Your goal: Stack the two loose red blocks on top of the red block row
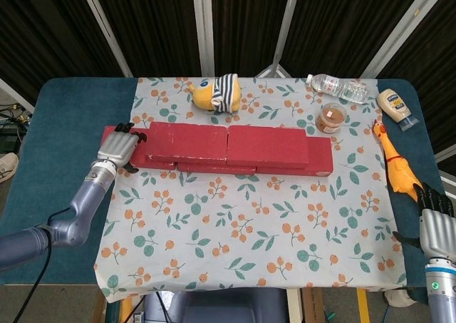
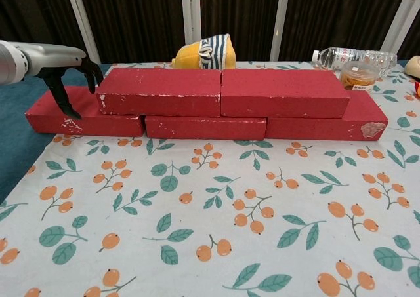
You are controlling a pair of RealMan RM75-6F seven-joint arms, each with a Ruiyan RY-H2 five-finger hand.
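One small jar (image 1: pixel 330 118) (orange contents), clear bottle (image 1: pixel 338 87) lying behind it

My left hand (image 1: pixel 117 147) covering the left end of the bottom red block row (image 2: pixel 203 123), its forearm cut off by the chest view's edge, my right hand (image 1: pixel 436 223) partly out of frame, grasp unclear.

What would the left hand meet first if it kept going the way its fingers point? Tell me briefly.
Probably the end face of the left upper red block. The left hand sits over the left bottom block with its fingers close beside that end; contact is unclear.
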